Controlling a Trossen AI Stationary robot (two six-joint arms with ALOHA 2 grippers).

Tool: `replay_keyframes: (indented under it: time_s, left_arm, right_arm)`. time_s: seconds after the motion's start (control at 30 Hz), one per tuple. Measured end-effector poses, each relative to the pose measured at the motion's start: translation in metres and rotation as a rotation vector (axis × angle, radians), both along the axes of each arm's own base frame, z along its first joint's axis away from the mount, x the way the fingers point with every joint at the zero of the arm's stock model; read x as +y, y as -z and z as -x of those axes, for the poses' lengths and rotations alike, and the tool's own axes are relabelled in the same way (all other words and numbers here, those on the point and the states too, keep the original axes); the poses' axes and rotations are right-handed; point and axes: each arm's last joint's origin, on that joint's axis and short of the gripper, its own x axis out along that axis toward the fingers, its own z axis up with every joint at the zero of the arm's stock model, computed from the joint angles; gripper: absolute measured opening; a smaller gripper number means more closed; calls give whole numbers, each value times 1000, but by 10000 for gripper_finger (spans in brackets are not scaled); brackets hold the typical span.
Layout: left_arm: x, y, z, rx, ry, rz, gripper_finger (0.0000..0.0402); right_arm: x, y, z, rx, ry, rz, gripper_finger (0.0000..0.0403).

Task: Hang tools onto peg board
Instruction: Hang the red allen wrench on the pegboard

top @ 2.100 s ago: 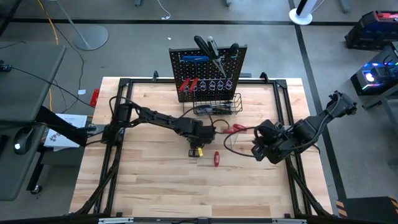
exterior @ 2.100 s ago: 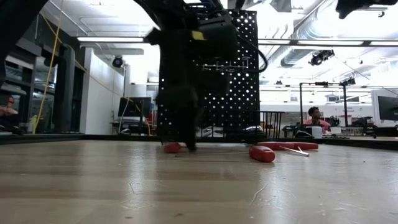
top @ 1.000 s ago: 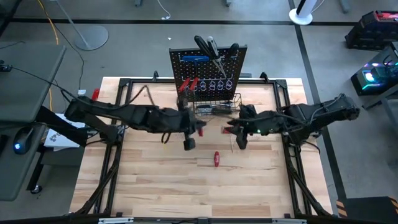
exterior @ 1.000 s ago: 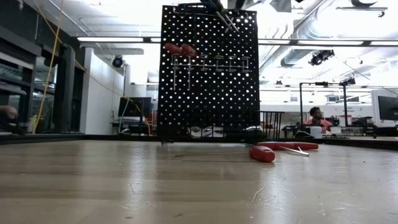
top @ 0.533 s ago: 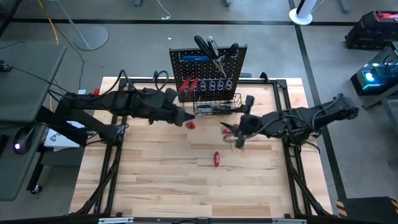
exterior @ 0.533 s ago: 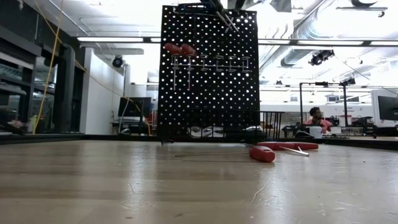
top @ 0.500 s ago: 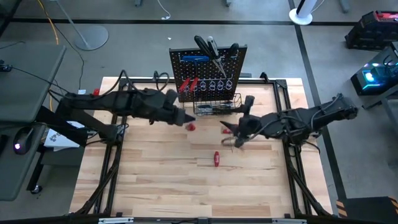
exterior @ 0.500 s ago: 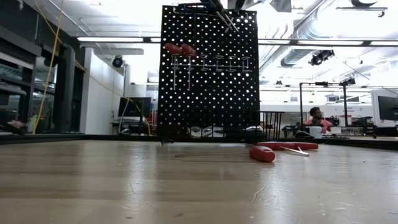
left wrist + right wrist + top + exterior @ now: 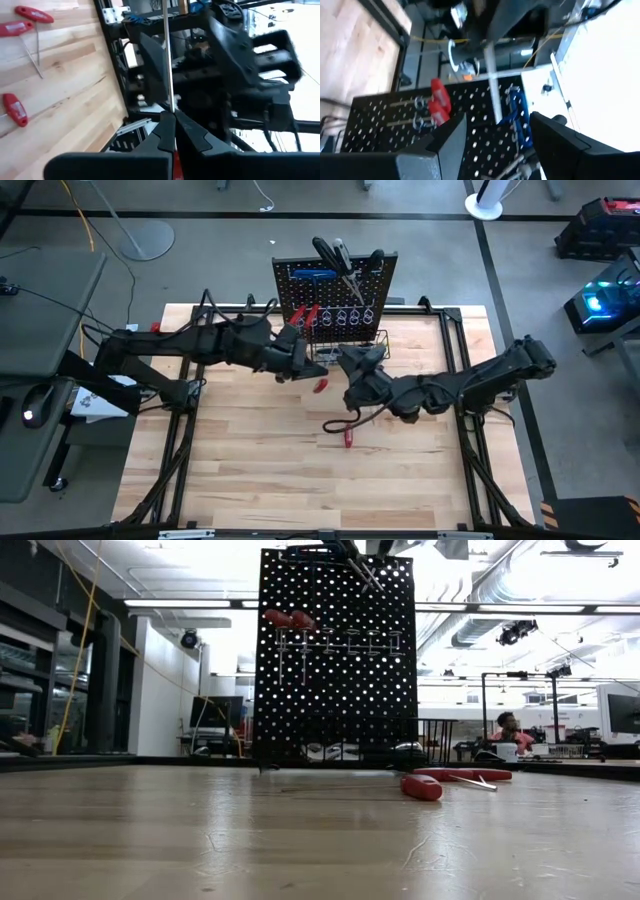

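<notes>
I am holding up a red-handled screwdriver [image 9: 319,385], left jaws [image 9: 300,370] pinched on its shaft, nearly still for the right gripper; next, handing it over. Right jaws [image 9: 352,360] gaping, empty.

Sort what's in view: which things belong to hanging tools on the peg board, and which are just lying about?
Part of the job:
- peg board
- red-handled tool, clamped in the left gripper
- red screwdriver, lying loose
- blue key and red handles, already hung

Just lying about:
- computer mouse
- white stand base
</notes>
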Motion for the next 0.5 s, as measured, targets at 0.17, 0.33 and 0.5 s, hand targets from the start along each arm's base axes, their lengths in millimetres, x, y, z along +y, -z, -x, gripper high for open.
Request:
replay_keyframes:
  time_s: [0.17, 0.33, 0.5]
  left_arm:
    - [1, 0, -1, 1, -7, 6, 0]
    - [2, 1, -1, 3, -10, 9, 0]
    - [3, 1, -1, 5, -1, 14, 0]
  right_arm:
    - [2, 0, -2, 7, -65, 6, 210]
    - [3, 1, -3, 8, -124, 3, 190]
    - [1, 8, -10, 25, -161, -8, 135]
